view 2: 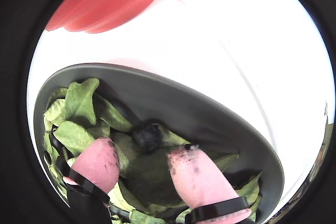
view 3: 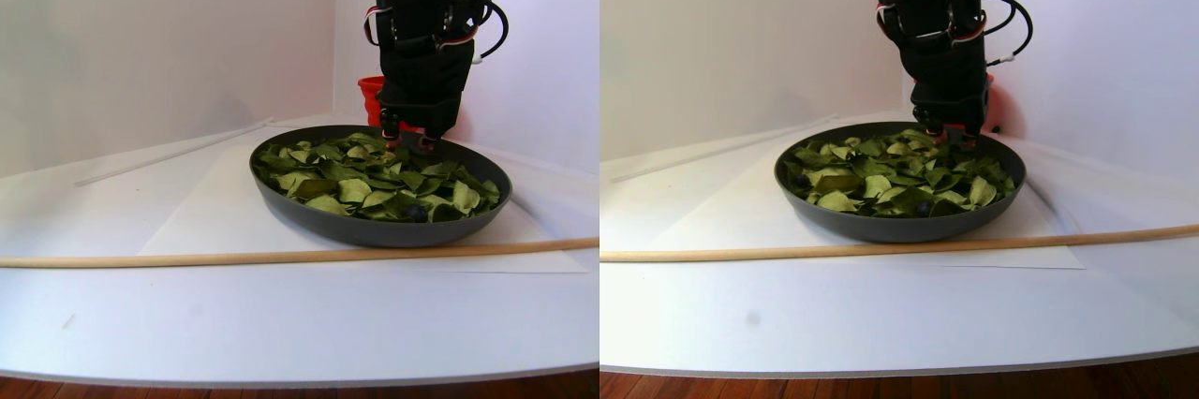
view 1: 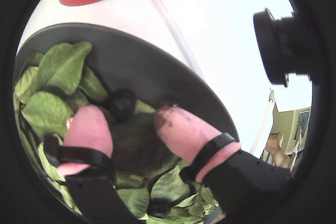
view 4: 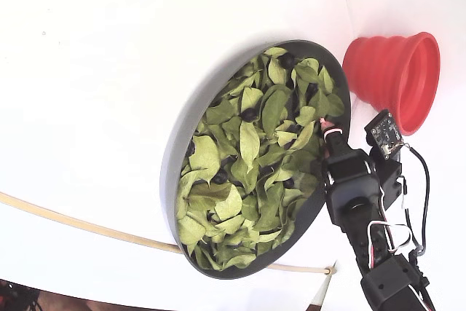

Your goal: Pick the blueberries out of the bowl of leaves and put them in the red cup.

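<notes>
The jaws (view 1: pixel 128 121) are lowered into the bowl (view 1: pixel 152 64) near its far rim, as both wrist views show, and they stand apart with a clear gap between the two pink fingertips (view 2: pixel 191 174). Nothing is held between them. One blueberry (view 1: pixel 122 103) lies on the leaves (view 1: pixel 60 66) just in front of the gap, close to the inner wall of the bowl; in a wrist view the same blueberry (view 2: pixel 146 136) sits a little ahead of both fingertips and I cannot tell if either one touches it. The right fingertip in this view has dark stains on its end. The leaves under the jaws are in shadow and look darker than the others. In the fixed view the bowl (view 4: pixel 178 151) is full of green leaves (view 4: pixel 244 172), and several more blueberries (view 4: pixel 249 114) are scattered among them, some half covered. The red cup (view 4: pixel 393 74) stands on the white surface (view 4: pixel 95 56) just beside the bowl, next to the rim where the arm is working, and it appears not to touch the bowl. In the stereo pair view the red cup (view 3: pixel 371 97) is mostly hidden behind the arm. A thin wooden stick (view 3: pixel 234 256) lies across the surface in front of the bowl, just beside its near side.
</notes>
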Tool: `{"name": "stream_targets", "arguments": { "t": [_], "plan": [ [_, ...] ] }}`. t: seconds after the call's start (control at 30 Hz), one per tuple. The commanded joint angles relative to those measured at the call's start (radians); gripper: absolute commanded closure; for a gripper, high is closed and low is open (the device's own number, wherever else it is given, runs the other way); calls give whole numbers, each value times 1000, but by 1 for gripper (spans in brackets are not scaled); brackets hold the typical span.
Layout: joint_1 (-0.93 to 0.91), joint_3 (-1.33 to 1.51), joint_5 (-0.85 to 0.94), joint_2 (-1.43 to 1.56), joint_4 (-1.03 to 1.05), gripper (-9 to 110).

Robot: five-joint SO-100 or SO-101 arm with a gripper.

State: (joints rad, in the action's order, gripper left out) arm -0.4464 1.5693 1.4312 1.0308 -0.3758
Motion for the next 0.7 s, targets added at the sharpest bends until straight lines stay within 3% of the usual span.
{"name": "stream_targets", "arguments": {
  "t": [0.0, 0.67],
  "plan": [
    [0, -60, -2, 17, -25, 83],
    [-5, -109, 3, -46, -51, 82]
  ]
}}
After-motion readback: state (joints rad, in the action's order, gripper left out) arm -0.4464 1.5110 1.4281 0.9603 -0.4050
